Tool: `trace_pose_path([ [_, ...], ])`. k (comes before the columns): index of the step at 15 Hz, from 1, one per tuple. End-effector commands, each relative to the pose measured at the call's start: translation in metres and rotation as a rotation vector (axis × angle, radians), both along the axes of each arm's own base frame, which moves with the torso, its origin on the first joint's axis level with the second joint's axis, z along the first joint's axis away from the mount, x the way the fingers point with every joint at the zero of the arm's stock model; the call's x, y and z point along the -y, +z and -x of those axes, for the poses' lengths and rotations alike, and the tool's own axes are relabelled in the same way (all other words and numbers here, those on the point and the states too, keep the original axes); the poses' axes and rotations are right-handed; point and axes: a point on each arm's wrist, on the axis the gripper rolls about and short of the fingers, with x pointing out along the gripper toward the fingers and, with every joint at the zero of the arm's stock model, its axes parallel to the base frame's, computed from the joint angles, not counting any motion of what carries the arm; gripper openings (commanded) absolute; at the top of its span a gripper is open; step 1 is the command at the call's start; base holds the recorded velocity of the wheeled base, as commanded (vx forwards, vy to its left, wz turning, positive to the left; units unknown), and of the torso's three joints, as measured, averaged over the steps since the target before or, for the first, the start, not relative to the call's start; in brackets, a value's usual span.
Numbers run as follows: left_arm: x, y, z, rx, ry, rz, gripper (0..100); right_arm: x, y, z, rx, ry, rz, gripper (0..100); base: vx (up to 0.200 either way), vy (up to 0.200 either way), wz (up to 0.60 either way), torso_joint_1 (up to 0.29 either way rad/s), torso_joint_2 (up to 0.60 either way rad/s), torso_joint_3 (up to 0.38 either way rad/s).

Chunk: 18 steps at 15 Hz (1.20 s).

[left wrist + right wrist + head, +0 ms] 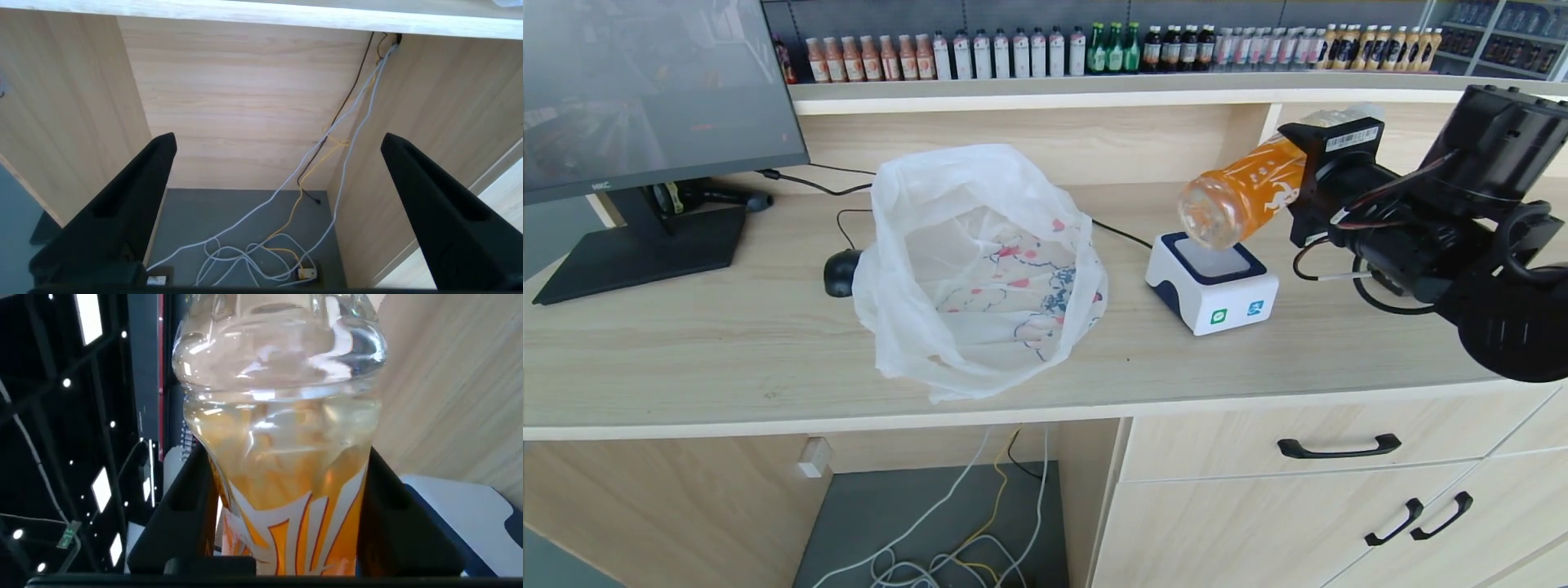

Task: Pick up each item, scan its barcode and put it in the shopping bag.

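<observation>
My right gripper point(1307, 175) is shut on an orange drink bottle point(1241, 196), held on its side with its clear base over the white and navy barcode scanner point(1211, 282). From the right wrist, the bottle point(282, 457) sits clamped between both black fingers point(192, 498), and the scanner point(482, 514) lies past it. A white plastic shopping bag point(976, 261) stands open on the counter to the left of the scanner. My left gripper point(278, 204) hangs open below the counter, facing the cable recess, with nothing between its fingers.
A monitor on a black stand point(645, 122) occupies the counter's left end, with a black mouse point(841, 272) beside the bag. Bottles line the back shelf point(1111, 49). Loose cables point(270, 253) lie in the recess under the counter; drawers point(1339, 447) sit at the right.
</observation>
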Motion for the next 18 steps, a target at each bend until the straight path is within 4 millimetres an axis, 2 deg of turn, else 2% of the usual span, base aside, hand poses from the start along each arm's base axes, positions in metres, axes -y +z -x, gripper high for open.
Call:
trace_pose_path([
  [1,0.000,0.000,0.000,0.001,0.000,0.000,100,-0.002,-0.011,-0.003,-0.033,0.002,0.009,0,0.000,0.000,0.00,0.000,0.00,0.000],
  [18,0.000,0.000,0.000,0.001,0.000,0.000,100,-0.004,-0.023,-0.011,-0.067,0.002,0.008,0,0.000,0.000,0.00,0.000,0.00,0.000],
])
